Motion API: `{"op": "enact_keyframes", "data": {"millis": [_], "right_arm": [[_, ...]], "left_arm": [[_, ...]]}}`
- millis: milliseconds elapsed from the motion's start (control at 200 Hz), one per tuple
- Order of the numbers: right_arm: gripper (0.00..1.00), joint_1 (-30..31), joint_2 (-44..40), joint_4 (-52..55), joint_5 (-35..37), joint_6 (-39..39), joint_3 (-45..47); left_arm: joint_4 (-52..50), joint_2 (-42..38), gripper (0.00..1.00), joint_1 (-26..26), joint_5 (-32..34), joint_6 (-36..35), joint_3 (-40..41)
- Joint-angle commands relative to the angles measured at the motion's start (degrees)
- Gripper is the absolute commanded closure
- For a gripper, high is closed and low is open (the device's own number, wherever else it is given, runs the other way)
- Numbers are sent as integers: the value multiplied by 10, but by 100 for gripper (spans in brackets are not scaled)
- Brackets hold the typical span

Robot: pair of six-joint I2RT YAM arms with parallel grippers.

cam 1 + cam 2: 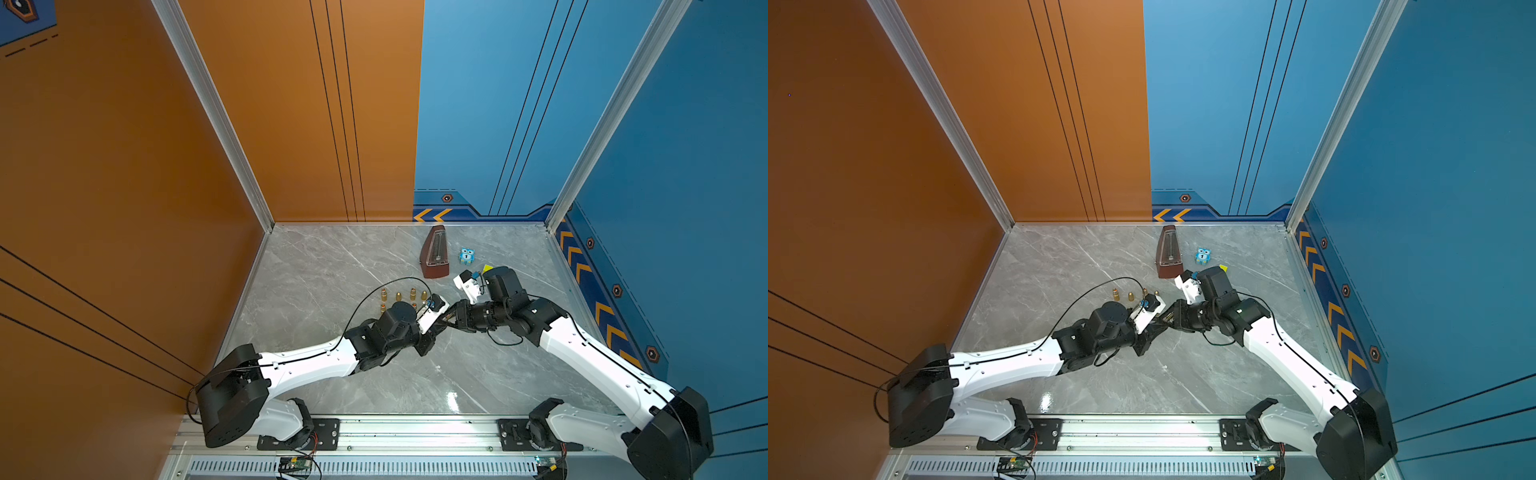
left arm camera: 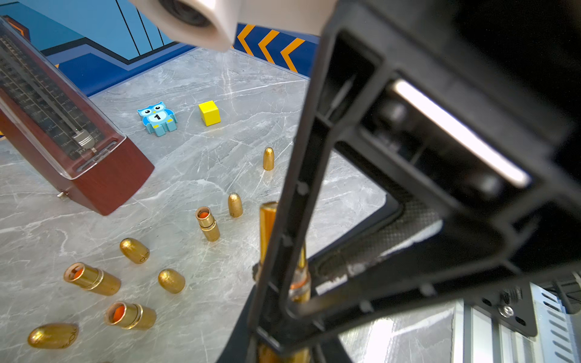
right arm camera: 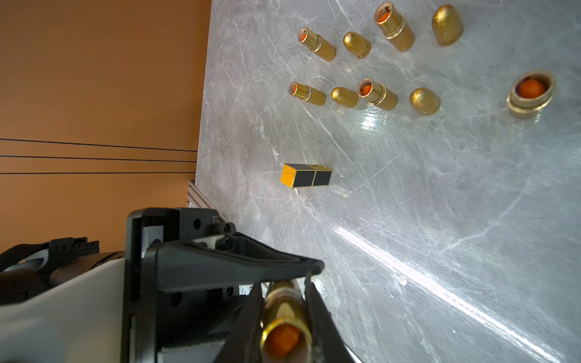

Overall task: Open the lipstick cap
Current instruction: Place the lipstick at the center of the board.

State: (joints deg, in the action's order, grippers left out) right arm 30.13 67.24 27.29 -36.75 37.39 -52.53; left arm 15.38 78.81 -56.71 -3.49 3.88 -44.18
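Right claw [image 3: 283, 284] clenched around the gold lipstick [image 3: 283, 314], left claw [image 1: 440, 329] clamped on its far end

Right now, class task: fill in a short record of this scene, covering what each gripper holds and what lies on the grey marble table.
left gripper: shut on gold lipstick tube
right gripper: shut on the same tube
grey marble table: uncapped gold lipsticks, loose gold bullet-shaped caps, black-and-gold square lipstick standing upright
near back wall: brown wooden metronome, blue owl toy, yellow cube
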Motion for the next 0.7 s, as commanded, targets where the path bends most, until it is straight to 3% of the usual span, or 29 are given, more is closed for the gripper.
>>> {"op": "enact_keyframes", "data": {"millis": [0, 290, 400, 530, 696], "right_arm": [[77, 5, 3, -7, 15, -12, -7], [80, 5, -6, 25, 57, -32, -27], [81, 4, -9, 40, 75, -42, -39], [81, 0, -9, 71, 119, -65, -61], [80, -2, 4, 112, 216, -95, -80]], "left_arm": [[9, -2, 100, -7, 2, -11, -18], [8, -3, 100, -6, 20, -7, -12], [7, -7, 86, -5, 23, -7, -9], [8, -16, 63, -3, 37, -8, 1], [7, -35, 46, 8, 56, 1, 24]]}}
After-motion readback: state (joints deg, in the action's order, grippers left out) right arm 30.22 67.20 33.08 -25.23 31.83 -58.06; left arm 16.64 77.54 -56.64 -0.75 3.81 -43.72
